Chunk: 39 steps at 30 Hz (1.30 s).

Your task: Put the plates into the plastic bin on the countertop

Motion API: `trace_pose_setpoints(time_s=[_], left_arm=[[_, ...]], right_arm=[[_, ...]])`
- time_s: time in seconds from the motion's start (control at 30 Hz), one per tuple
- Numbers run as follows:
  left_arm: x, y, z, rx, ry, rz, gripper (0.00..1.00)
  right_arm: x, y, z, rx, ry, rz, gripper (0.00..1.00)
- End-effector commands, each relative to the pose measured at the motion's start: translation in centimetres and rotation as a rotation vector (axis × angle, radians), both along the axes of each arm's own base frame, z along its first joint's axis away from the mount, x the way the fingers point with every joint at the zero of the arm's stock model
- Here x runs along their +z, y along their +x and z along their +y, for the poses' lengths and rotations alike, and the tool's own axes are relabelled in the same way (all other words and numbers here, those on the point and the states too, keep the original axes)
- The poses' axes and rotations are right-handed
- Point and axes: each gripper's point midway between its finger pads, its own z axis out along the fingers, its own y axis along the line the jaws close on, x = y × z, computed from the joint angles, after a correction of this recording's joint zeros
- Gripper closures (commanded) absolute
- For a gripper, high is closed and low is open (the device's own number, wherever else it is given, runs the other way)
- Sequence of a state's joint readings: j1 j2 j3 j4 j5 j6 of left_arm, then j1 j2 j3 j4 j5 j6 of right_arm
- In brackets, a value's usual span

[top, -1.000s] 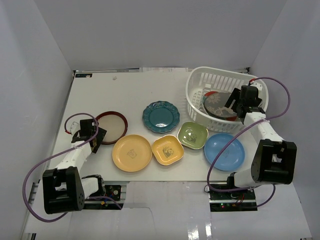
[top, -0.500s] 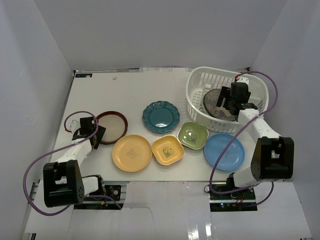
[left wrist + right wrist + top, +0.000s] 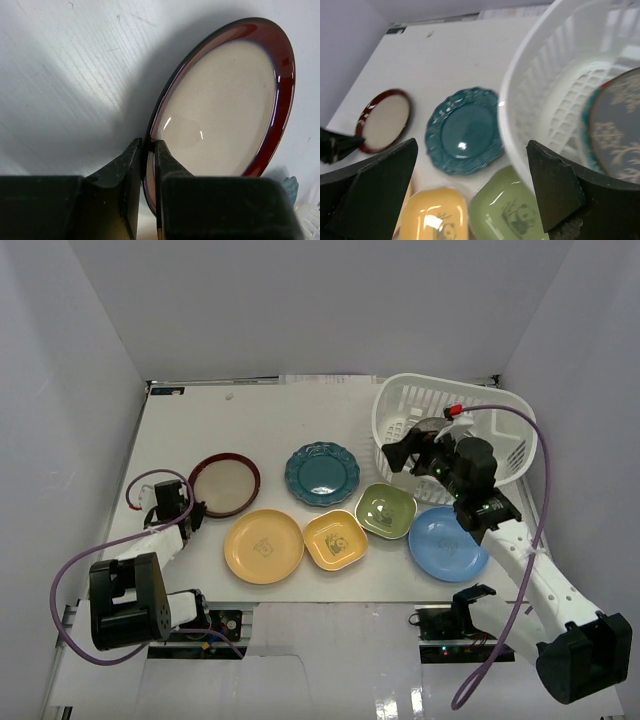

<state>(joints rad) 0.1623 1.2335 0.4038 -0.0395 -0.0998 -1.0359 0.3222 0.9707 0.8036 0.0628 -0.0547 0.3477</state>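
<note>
The white table (image 3: pixel 250 430) carries everything, closed in by pale grey walls. At its far right corner stands the white slotted basket (image 3: pixel 420 400), wider than any plate. Inside it a dark grey plate (image 3: pixel 620 135) with a pale pattern leans against the wall; whatever lies beneath it is mostly hidden.

Six plates lie outside the basket. The light blue plate (image 3: pixel 447 543) sits near the front right, just in front of the basket. The round yellow plate (image 3: pixel 264 546) lies near the front edge, left of centre. The scalloped teal plate (image 3: pixel 322 474) is behind it, towards the middle. The brown-rimmed plate (image 3: pixel 222 484) is furthest left. The green plate (image 3: pixel 385 510) and the square yellow plate (image 3: pixel 335 539) sit side by side between the round yellow and blue ones.

The right end effector (image 3: pixel 412 452) hangs over the near left wall of the basket, jaws spread wide and holding nothing.

The left end effector (image 3: pixel 149 155) is clenched on the near rim of the brown-rimmed plate, one finger on each face. Whether that plate is off the table cannot be told.
</note>
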Motion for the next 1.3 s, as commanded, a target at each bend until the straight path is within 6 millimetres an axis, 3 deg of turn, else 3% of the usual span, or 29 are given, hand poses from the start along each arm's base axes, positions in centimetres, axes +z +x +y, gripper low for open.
trace_pose_setpoints(time_s=[0.0, 0.1, 0.17, 0.23, 0.27, 0.33, 0.43, 0.53, 0.7, 0.87, 1.0, 1.17, 1.27], left_arm=[[-3.4, -3.3, -0.7, -0.014, -0.035, 0.136, 0.97], [-3.4, -3.2, -0.6, 0.002, -0.044, 0.114, 1.0], [-2.7, -2.9, -0.5, 0.01, -0.052, 0.083, 1.0], [-0.2, -1.6, -0.5, 0.0, -0.052, -0.017, 1.0], [1.0, -1.0, -0.5, -0.014, -0.043, -0.065, 1.0], [4.9, 0.4, -0.6, -0.054, -0.01, -0.216, 1.0], [10.1, 1.6, -1.4, -0.137, 0.034, -0.398, 1.0], [13.3, 2.1, -2.0, -0.192, 0.054, -0.467, 1.0], [17.5, 2.5, -5.1, -0.379, 0.013, -0.586, 1.0], [21.3, 1.9, -9.1, -0.587, 0.0, -0.677, 1.0], [22.4, 0.7, -11.8, -0.711, -0.079, -0.728, 1.0], [23.4, -1.0, -14.3, -0.859, -0.162, -0.779, 1.0], [23.4, -1.7, -15.2, -0.921, -0.195, -0.786, 1.0]], right_arm=[[-0.8, -2.5, 4.0, 0.14, 0.1, 0.009, 0.04], [-2.3, -5.3, 8.0, 0.26, 0.138, 0.044, 0.04], [-3.4, -6.1, 9.9, 0.307, 0.133, 0.078, 0.04], [-4.6, -7.3, 12.6, 0.388, 0.111, 0.115, 0.04], [-4.2, -7.6, 13.7, 0.421, 0.113, 0.114, 0.04], [-4.7, -8.3, 15.8, 0.502, 0.127, 0.142, 0.06], [-4.8, -8.6, 17.7, 0.551, 0.149, 0.171, 0.09], [-4.7, -8.4, 19.2, 0.57, 0.155, 0.194, 0.1], [-4.2, -7.7, 20.9, 0.575, 0.17, 0.207, 0.1], [-3.7, -5.2, 22.1, 0.516, 0.168, 0.221, 0.1], [-4.3, -2.7, 21.6, 0.407, 0.122, 0.224, 0.1], [-6.9, -1.5, 19.4, 0.331, 0.112, 0.288, 0.1], [-7.0, -1.9, 19.3, 0.355, 0.135, 0.297, 0.1]])
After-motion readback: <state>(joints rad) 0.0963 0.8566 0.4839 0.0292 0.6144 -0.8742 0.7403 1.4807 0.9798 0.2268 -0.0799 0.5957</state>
